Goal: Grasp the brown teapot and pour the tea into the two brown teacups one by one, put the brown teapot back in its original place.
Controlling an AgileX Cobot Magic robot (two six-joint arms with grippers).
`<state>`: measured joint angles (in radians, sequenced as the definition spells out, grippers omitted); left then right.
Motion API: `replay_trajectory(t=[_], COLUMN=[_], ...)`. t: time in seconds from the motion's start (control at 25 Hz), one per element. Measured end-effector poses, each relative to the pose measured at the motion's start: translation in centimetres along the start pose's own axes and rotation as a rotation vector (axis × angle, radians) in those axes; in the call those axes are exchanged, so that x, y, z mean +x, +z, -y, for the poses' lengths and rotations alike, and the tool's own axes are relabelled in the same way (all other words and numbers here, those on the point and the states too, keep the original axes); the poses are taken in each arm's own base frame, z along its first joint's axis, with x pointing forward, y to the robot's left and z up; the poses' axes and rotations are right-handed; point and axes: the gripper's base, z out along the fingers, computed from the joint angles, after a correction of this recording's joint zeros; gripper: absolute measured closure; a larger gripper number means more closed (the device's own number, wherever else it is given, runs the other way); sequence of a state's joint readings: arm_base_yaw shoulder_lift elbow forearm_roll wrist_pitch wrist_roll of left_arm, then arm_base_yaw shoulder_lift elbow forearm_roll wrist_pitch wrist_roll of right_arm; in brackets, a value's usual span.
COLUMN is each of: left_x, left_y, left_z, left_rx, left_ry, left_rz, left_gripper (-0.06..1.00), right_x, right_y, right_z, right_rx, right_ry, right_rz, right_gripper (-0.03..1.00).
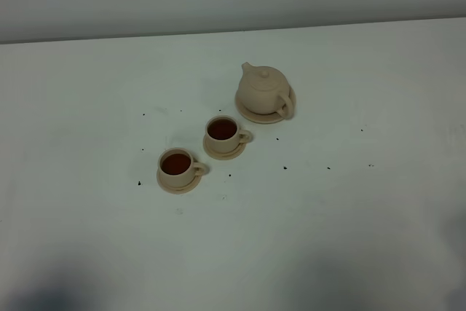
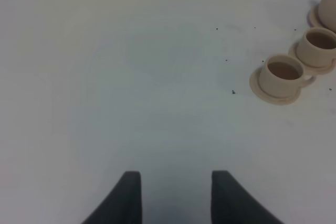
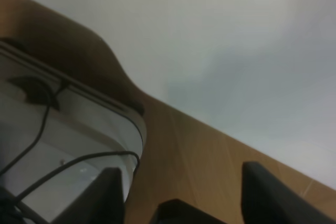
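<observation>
The brown teapot (image 1: 263,90) stands upright on its wide round saucer (image 1: 256,115) at the back of the white table; only its edge (image 2: 328,9) shows in the left wrist view. The two brown teacups sit on small saucers in front of it, one (image 1: 223,132) nearer the pot, one (image 1: 177,166) further left. Both hold dark tea, as the left wrist view also shows (image 2: 316,46) (image 2: 281,75). My left gripper (image 2: 176,190) is open over bare table, well away from the cups. My right gripper (image 3: 181,187) is open off the table, with nothing between its fingers. Neither arm shows in the exterior high view.
Small dark specks (image 1: 285,167) dot the white table (image 1: 349,209) around the tea set. The right wrist view shows a brown wooden surface (image 3: 184,140), a pale curved housing with black cables (image 3: 63,145) and the white table top.
</observation>
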<state>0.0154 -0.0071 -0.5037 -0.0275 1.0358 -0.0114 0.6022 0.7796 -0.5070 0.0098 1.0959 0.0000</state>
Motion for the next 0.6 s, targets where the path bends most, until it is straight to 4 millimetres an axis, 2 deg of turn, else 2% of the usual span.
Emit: replay_trajectory(t=[0.28,0.6], left_x=[0.0,0.0], left_y=[0.0,0.0], left_z=[0.0,0.0], left_rx=[0.000,0.000], left_ry=[0.000,0.000], left_rz=[0.000,0.000], left_gripper=[0.58,0.58], right_x=[0.9,1.1], right_y=[-1.0,-1.1], right_z=[0.0,-0.1], right_rx=[-0.004,-0.005], right_ry=[-0.016,-0.015], right_rz=[0.120,0.129], right_gripper=[0.46,0.46])
